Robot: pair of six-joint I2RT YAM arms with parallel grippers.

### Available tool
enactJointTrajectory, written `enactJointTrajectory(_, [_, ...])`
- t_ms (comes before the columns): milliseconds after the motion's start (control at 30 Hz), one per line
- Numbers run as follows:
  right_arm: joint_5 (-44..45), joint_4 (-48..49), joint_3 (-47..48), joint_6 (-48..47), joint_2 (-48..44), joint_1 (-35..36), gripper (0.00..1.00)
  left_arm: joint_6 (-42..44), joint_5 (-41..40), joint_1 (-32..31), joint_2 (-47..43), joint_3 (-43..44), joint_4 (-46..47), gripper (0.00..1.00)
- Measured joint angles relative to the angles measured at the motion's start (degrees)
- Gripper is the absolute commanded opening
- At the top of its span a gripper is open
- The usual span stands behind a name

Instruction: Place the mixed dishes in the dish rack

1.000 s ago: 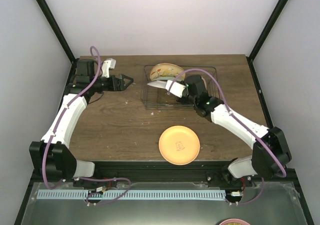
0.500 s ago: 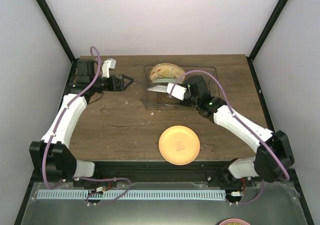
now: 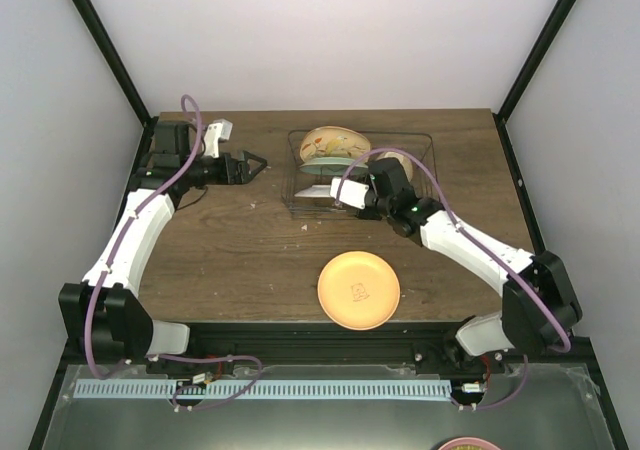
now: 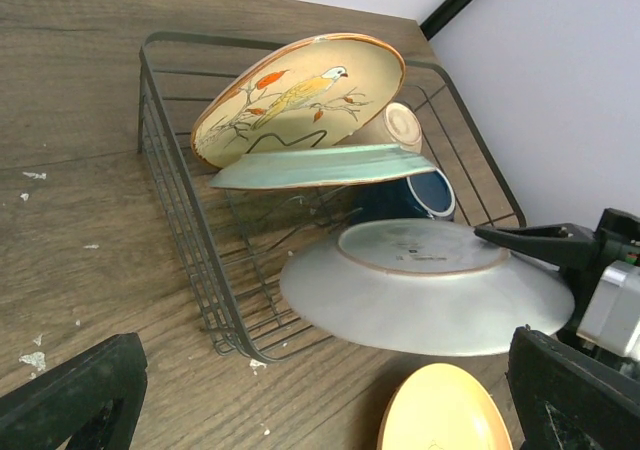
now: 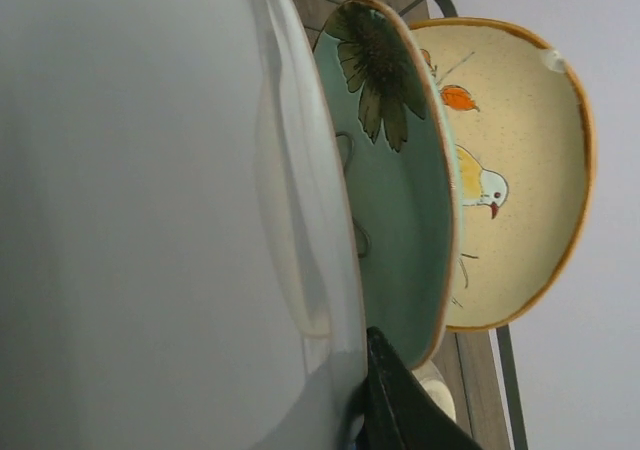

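Four plates show on or above the tabletop [image 3: 230, 250]. The bird plate [image 4: 300, 100] stands tilted at the left end of the dish rack [image 4: 170, 200]. The mint plate [image 4: 320, 165] leans against it, and its face (seen from the right wrist) carries a dark green flower. A pale plate [image 4: 430, 290] is clamped by its rim in the right tool [image 4: 510, 242]. It is held tilted with its foot ring up, and its far edge hangs over the rack's near side, next to the mint plate. An orange-yellow plate [image 3: 359, 290] lies flat on the wood, well in front of the rack and apart from it.

There is one dark blue mug [image 4: 415, 195] and one small cream bowl [image 4: 400, 125], both inside the rack to the right of the bird and mint plates. There is one rack, made of thin dark wire with low sides.

The left tool [image 3: 256, 160] hangs over the tabletop to the left of the rack. Its fingers are spread wide and hold nothing.

The tabletop is dark brown wood grain with a few white flecks on it near the rack. Pale walls close it in on three sides, and black posts [image 3: 100, 40] run up at the back corners. A grey metal sill [image 3: 320, 410] with a white slotted strip lies along the near edge.
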Motion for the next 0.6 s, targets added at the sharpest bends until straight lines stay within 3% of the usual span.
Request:
enactJointTrajectory(233, [-0.9,4.3,-1.1,-0.4,3.7,0.0,0.03,-0.2,0.0,0.0,-0.1,-0.1,0.2,1.0])
enactJointTrajectory(433, [-0.8,6.3,-1.1,-0.2,6.0,0.0,0.26,-0.2,0.0,0.0,-0.1,-0.4,0.1,1.0])
enactJointTrajectory(600, [-0.6,9.7,-1.0,0.4,6.2,0.0,0.38,0.4,0.0,0.0,-0.1,-2.4,-0.4,1.0])
